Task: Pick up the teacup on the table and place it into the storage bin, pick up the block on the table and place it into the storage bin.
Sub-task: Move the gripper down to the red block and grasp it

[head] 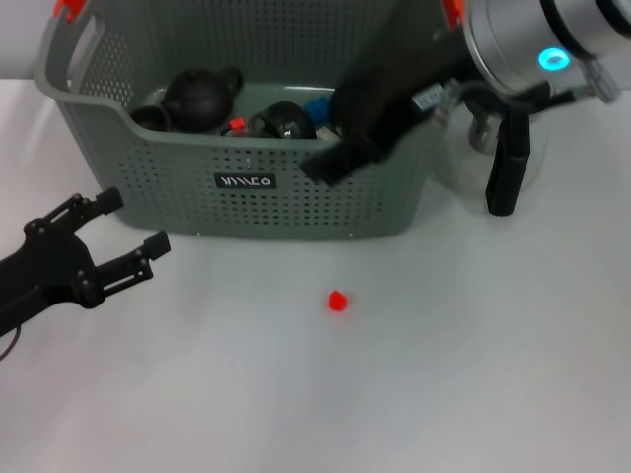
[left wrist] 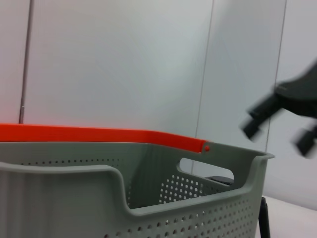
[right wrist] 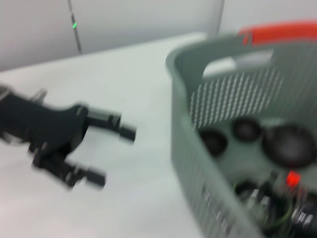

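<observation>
1. Standing toward the far edge of the table (head: 473, 394), the storage bin (head: 246, 197) already holds a dark teapot-like vessel (head: 202, 96), a small dark cup (head: 150, 116), a round black item (head: 286, 118) and bits of red and blue clutter.
2. A small red block (head: 338, 301) lies alone on the tabletop, just in front of the bin's front wall and apart from it.
3. The right gripper (head: 330, 163) hangs over the bin's front right rim; its fingers merge into a dark mass, but they are parted.
4. The left gripper (head: 128, 232) hovers near the table's left edge, beside the bin's front left corner, fingers spread with nothing between them; the right wrist view (right wrist: 99, 153) shows the same.
5. A glass jug (head: 493, 148) with a black handle stands by the bin's right wall, partly hidden behind the right arm.
6. The dark cup is possibly the teacup; its shape is hard to make out.
7. Bare tabletop stretches from the block to the near edge.
</observation>
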Robot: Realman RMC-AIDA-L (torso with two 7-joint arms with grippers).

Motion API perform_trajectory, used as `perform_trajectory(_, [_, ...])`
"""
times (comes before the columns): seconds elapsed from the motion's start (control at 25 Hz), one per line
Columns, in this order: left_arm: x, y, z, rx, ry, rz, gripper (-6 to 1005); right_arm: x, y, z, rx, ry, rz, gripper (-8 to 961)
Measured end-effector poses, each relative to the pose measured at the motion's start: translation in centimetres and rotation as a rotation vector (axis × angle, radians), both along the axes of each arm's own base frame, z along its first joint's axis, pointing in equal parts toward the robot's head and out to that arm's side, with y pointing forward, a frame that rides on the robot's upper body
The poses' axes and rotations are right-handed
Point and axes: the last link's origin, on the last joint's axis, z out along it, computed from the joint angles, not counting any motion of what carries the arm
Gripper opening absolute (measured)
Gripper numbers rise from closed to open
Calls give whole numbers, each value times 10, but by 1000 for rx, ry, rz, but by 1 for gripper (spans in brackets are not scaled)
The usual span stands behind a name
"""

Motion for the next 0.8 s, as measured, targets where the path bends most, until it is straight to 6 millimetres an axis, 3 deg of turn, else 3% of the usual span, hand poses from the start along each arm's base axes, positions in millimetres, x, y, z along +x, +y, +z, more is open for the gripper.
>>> perform_trajectory(0.2, [-1,0,2,12,-2,7,884,29,-9,-9,-97,-90,-97,939])
perform_trajectory(0.44, [-1,-1,0,6,-4,7,883,54,-16,-43,-208,-195,-73,922])
perform_trajectory(0.8, [1,-2,-2,-5,-7,-2,883,83,-3,-84,-197,-249,-97,892])
